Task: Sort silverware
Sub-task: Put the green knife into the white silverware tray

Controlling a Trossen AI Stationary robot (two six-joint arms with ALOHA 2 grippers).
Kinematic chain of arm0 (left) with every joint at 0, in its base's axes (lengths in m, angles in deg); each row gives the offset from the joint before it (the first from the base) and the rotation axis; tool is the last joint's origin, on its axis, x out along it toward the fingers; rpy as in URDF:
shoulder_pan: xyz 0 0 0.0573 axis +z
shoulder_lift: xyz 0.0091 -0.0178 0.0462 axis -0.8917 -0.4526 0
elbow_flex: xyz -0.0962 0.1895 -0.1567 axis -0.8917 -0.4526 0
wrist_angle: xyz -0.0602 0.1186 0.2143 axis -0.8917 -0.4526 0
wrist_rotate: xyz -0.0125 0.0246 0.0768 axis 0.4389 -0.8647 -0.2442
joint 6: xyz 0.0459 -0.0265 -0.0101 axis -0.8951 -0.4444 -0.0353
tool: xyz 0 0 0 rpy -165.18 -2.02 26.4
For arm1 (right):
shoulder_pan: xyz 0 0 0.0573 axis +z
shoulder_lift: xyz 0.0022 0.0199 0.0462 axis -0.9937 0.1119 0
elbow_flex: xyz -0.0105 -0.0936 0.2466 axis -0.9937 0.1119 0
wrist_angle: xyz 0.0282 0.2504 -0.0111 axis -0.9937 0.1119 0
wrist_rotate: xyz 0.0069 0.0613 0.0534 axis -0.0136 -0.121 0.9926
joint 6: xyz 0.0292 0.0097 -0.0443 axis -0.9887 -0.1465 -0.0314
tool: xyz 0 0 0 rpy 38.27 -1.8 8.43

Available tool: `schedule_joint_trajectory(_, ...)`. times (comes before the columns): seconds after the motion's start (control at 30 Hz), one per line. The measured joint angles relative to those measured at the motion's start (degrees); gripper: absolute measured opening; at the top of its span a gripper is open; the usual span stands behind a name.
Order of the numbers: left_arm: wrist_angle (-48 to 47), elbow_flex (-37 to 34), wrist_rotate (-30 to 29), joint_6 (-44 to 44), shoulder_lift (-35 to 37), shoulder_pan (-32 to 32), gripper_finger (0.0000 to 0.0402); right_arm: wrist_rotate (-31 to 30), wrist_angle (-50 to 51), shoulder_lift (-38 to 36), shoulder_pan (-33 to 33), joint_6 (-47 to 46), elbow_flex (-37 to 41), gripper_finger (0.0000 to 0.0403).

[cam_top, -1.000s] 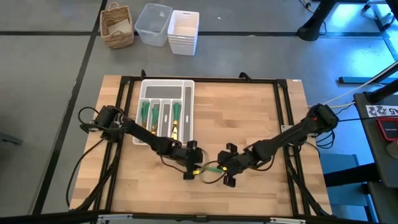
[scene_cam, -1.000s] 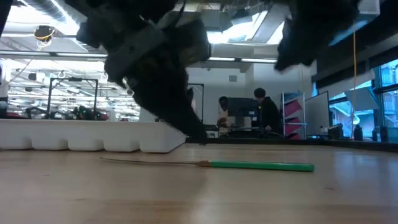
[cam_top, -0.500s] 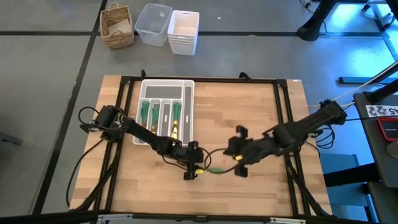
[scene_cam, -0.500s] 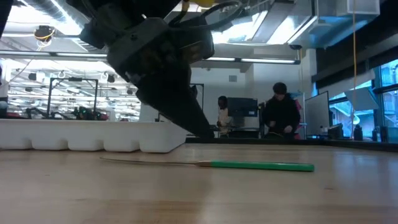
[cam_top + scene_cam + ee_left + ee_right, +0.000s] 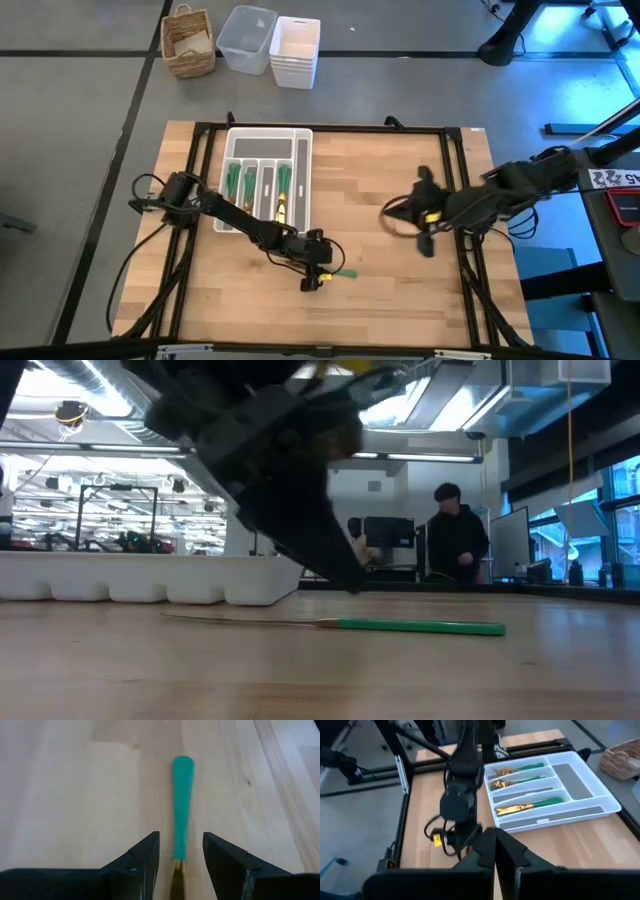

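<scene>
- Left gripper (image 5: 179, 865) low over the table (image 5: 400, 180), jaws apart and empty, one finger (image 5: 142, 857) on each side of a lone utensil (image 5: 181, 820) lying flat on the wood.
- Utensil's long axis runs straight ahead between the jaws: green handle points away from the wrist, gold neck starts right at the fingertips, head hidden below.
- High view: same piece just beside the left gripper, handle sticking out toward table centre, a little in front of the table's middle.
- Right gripper (image 5: 495, 851) pinched shut, holding nothing, raised well off to the right side; left arm is clearly the nearer one.
- Tray (image 5: 300, 135) with sorted silverware sits behind the left arm, well apart from the loose piece.
- Judgement: straddle already lined up; dropping and closing across the handle-neck junction should do.
</scene>
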State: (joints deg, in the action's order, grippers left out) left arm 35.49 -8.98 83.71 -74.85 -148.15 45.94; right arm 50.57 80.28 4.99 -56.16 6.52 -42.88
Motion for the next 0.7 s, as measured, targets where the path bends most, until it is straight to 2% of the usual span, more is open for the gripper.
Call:
schedule_joint_trajectory(0.07, -0.9, 2.4, 1.4, -0.1, -2.3, 0.0, 0.0143, -0.1, 1.2, -2.7, 0.0, 0.0, 0.0, 0.0007)
schedule_joint_trajectory(0.2, -9.1, 7.3, 1.5, -1.2, -5.2, 0.0, 0.0143, -2.1, 2.0, -7.6, 0.1, -0.1, 1.4, 0.0007)
schedule_joint_trajectory(0.37, -14.1, 8.5, 1.5, -2.6, -5.3, 0.0, 0.0143, -7.3, 1.9, -13.1, 2.7, -0.6, 6.6, 0.0007)
schedule_joint_trajectory(0.53, -20.2, 8.8, 1.1, -1.3, -5.0, 0.0, 0.0137, -11.0, 1.8, -17.5, 5.3, -6.8, 14.7, 0.0007)
schedule_joint_trajectory(0.7, -22.3, 9.0, 0.8, -1.2, -5.0, 0.1, 0.0093, -15.9, 0.4, -20.3, 6.4, -15.1, 25.8, 0.0007)
